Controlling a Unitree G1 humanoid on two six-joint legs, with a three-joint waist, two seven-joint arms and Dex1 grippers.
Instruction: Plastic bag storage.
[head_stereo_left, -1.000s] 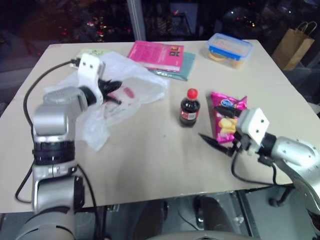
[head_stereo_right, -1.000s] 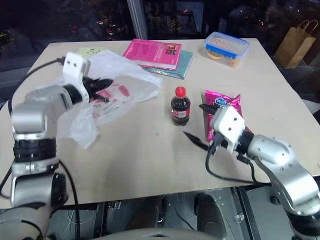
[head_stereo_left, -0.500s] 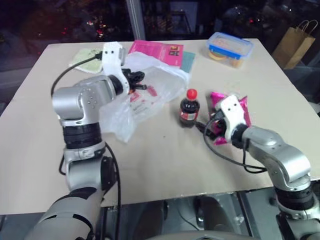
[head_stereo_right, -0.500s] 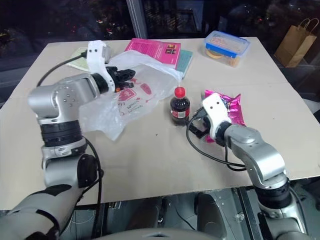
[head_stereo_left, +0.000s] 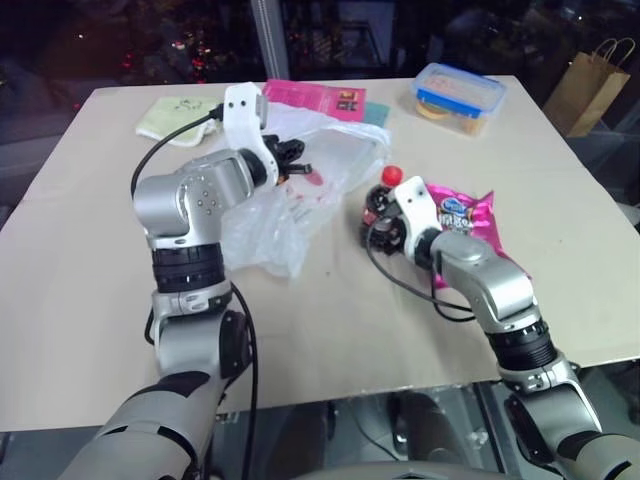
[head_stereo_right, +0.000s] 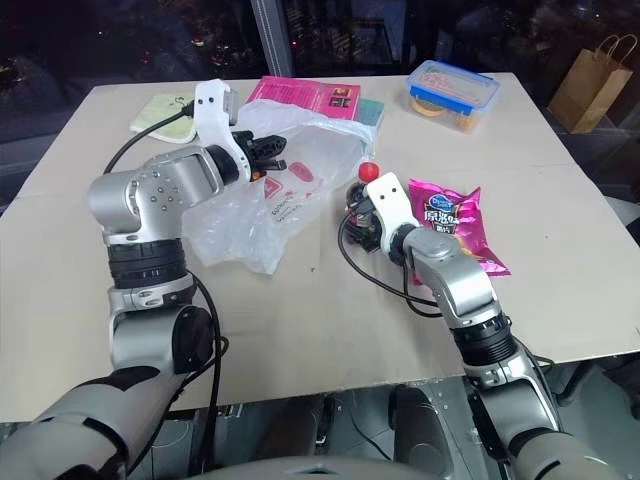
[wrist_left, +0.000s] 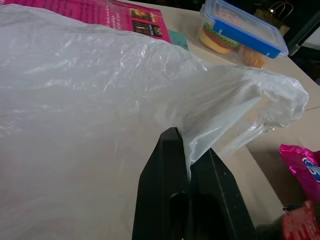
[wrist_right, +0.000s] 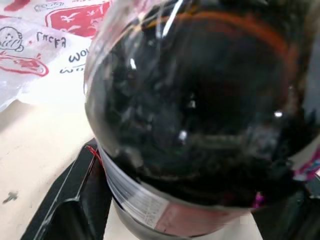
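Plastic bag (head_stereo_left: 290, 195) lay in a crumpled, translucent heap on the beige table (head_stereo_left: 90, 270), toward its far left part in the left eye view, with red print showing through one side. Its upper edge was lifted off the surface and pinched in the left gripper (head_stereo_left: 296, 167), whose black fingers were clenched tight on the film. Just right of the bag stood a dark cola bottle (head_stereo_left: 384, 200) with a red cap, and the right gripper (head_stereo_left: 380, 215) sat around its body — fingers on either side of it, though whether they pressed the bottle I could not tell from there. A shiny pink chip packet (head_stereo_left: 462, 225) lay beside the bottle, partly under the right forearm. Farther back were a pink book (head_stereo_left: 320, 96), a blue-lidded food box (head_stereo_left: 458, 97) and a pale green cloth (head_stereo_left: 178, 113).

The right eye view gave the same layout, the bag's printed side (head_stereo_right: 285, 195) facing up.

In the left wrist view the two black fingers (wrist_left: 167, 185) met with a fold of the bag (wrist_left: 100, 115) drawn up between them — the film spread wide behind, the book and the food box (wrist_left: 240, 32) beyond it.

In the right wrist view the bottle (wrist_right: 200, 115) loomed between the two fingers (wrist_right: 70, 200), its label band low down; a gap showed beside the near finger, and the bag's red print (wrist_right: 55, 35) lay just beyond.
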